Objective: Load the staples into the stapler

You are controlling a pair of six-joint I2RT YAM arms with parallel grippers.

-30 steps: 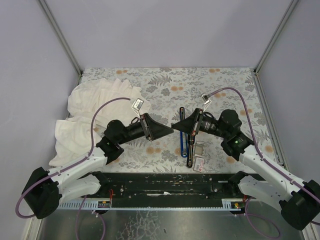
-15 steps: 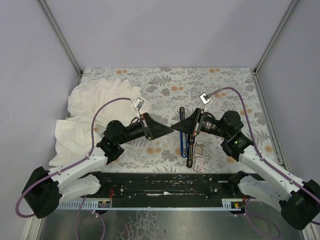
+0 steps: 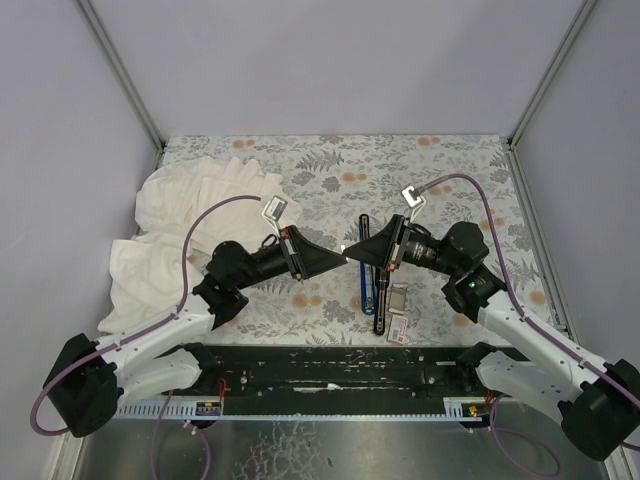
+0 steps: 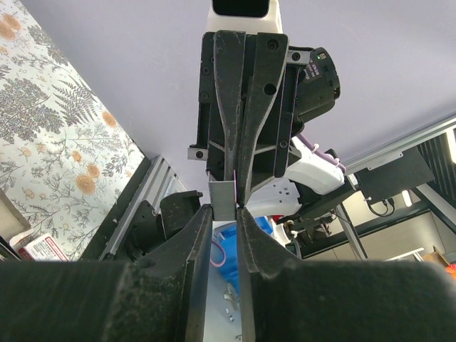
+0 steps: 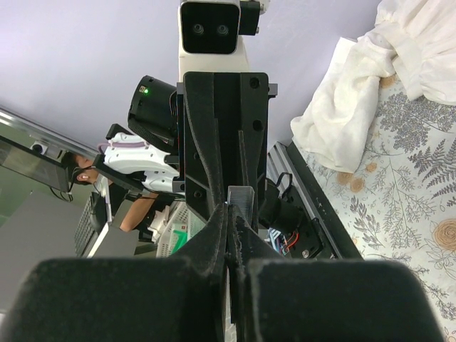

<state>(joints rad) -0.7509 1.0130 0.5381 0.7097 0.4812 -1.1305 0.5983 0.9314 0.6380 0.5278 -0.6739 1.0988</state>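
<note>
Plain lavender walls (image 3: 330, 60) close the cell at 9, 12 and 3 o'clock, joined by grey metal corner posts (image 3: 120, 70). Under soft, even light the table (image 3: 450, 160) wears a leaf-and-flower patterned cover, with a sheet-metal strip (image 3: 300, 450) along its 6 o'clock edge.

You can't read any words or numbers here. The little white box (image 3: 400, 320) lies on the table, down below the right gripper (image 3: 349, 250). It has a red label (image 3: 401, 329) with tiny print on it. The print is too small and blurry to read, even from the left wrist camera.
</note>
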